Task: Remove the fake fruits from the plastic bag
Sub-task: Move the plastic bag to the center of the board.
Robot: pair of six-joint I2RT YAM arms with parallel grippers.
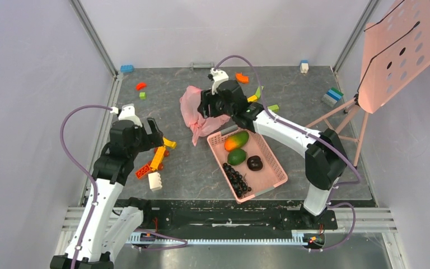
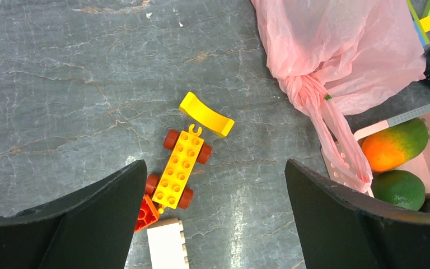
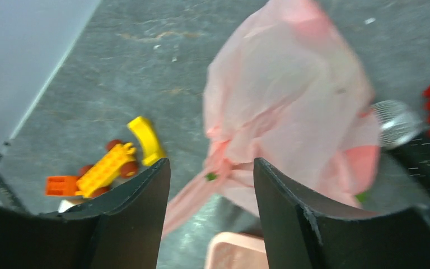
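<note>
Your right claw (image 3: pixel 211 168) hung spread over the bag (image 3: pixel 291 101) mid-frame; you needed to pinch loose film, then lift gently.

The plastic bag (image 1: pixel 193 112) is pale translucent pink; the tabletop (image 1: pixel 165 109) under it is dark grey with lighter marble veins. In the solid pink perforated basket (image 1: pixel 270 157) the mango (image 1: pixel 236 140) shades orange to green, beside a plain green fruit (image 1: pixel 236 157), a dark maroon fruit (image 1: pixel 255 163) and black grapes (image 1: pixel 238 180).
</note>
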